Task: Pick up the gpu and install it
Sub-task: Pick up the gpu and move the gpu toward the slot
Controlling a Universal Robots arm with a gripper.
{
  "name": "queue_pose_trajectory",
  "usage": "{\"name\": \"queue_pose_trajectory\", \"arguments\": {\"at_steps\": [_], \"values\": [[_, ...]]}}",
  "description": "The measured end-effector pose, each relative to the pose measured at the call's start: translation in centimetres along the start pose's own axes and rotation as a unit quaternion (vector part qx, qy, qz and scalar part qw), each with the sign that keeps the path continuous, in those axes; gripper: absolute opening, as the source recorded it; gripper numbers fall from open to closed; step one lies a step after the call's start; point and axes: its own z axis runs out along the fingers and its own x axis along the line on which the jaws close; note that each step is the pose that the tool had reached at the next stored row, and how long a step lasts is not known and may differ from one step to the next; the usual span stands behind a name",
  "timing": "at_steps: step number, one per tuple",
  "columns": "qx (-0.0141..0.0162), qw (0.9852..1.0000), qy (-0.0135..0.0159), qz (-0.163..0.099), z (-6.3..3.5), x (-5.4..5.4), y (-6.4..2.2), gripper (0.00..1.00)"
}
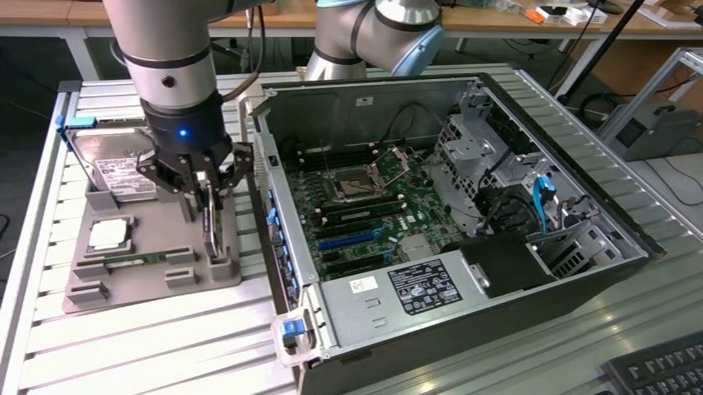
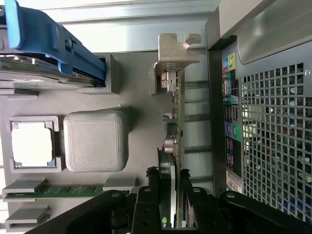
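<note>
gpu [image 2: 178,112]: I read a green board edge, silver bracket, black cooler face
gripper [image 2: 167,173]: black all over
arm [image 1: 165,74]: grey, one blue light lit
tray [image 1: 154,284]: flat grey on my feed
hard drive [image 1: 118,169]: silver, white label, blue caddy
memory stick [image 1: 127,262]: green
cpu [image 1: 108,234]: silver-white
case [image 2: 273,122]: dark grey, rear panel a square-hole grid
motherboard [image 1: 384,206]: green, blue slots
psu [image 1: 379,300]: silver, black label
table [image 1: 165,354]: silver, ribbed slats
</note>
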Motion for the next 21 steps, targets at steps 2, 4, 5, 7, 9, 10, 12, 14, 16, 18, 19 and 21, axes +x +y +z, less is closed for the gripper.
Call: {"name": "queue_pose_trajectory", "arguments": {"at_steps": [2, 4, 5, 7, 9, 10, 12, 14, 16, 18, 19, 21], "values": [[0.0001, 1.0000, 0.0001, 0.000, -0.09, 0.00, -0.01, 0.27], [0.0000, 1.0000, 0.0000, 0.000, -0.15, 0.00, -0.01, 0.27], [0.0000, 1.0000, 0.0000, 0.000, -0.17, 0.00, -0.01, 0.27], [0.0000, 1.0000, 0.0000, 0.000, -0.22, -0.01, -0.01, 0.27], [0.0000, 1.0000, 0.0000, 0.000, -0.28, -0.01, -0.01, 0.27], [0.0000, 1.0000, 0.0001, 0.000, -0.33, -0.01, -0.01, 0.27], [0.0000, 1.0000, 0.0000, 0.000, -0.43, -0.01, -0.02, 0.27], [0.0001, 1.0000, 0.0001, 0.000, -0.51, -0.01, -0.02, 0.27], [0.0000, 1.0000, 0.0000, 0.000, -0.57, -0.02, -0.02, 0.27], [0.0000, 1.0000, 0.0000, 0.000, -0.64, -0.02, -0.02, 0.27], [0.0000, 1.0000, 0.0000, 0.000, -0.67, -0.02, -0.02, 0.27], [0.0000, 1.0000, 0.0000, 0.000, -0.72, -0.02, -0.02, 0.27]]}}
